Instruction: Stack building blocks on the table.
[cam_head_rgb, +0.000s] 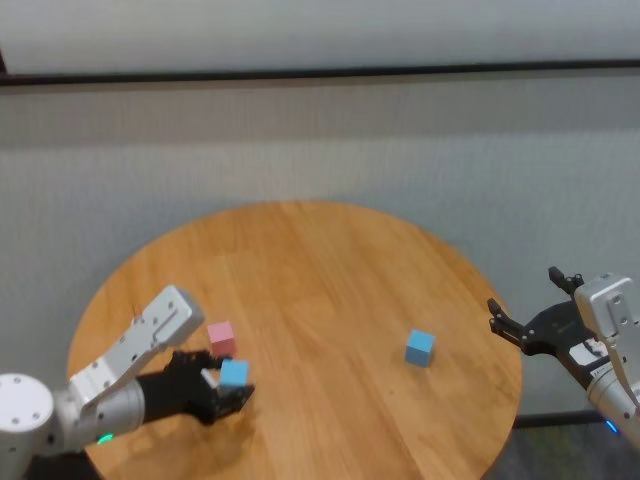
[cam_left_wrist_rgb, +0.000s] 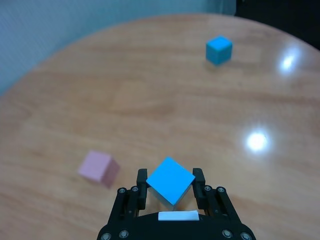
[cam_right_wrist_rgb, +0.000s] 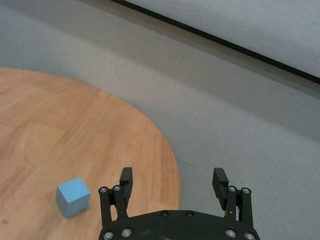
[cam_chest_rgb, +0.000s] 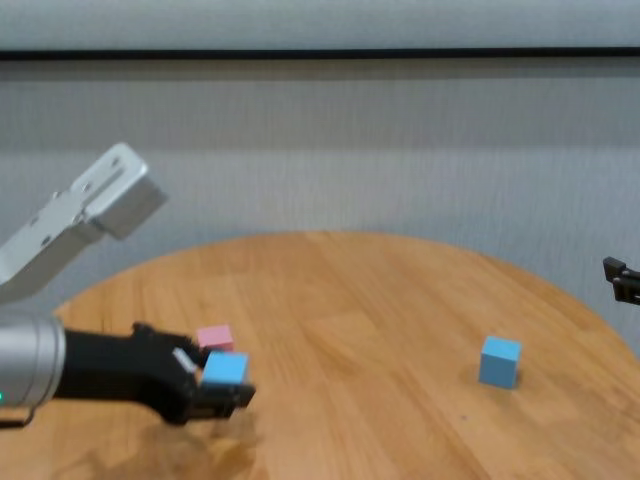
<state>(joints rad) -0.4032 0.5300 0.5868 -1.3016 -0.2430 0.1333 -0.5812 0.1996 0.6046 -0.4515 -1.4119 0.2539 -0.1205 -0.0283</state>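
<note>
**Head view: left arm grips first block, pink base waits alongside**

The left gripper (cam_head_rgb: 226, 392) is clamped on a light blue block (cam_head_rgb: 234, 373), pinching it corner-on between both fingers above the table (cam_head_rgb: 330, 290). A pink block (cam_head_rgb: 221, 337) sits just beyond the fingertips, close by and a little to one side. The second blue block (cam_head_rgb: 420, 347) lies well apart, toward the right gripper (cam_head_rgb: 522, 312), which hangs spread wide and empty past the table's edge. Placing well likely means squaring the held cube to the pink one's faces, centring it directly overhead, then lowering gently before letting go; a skewed release could tip it off.
</note>
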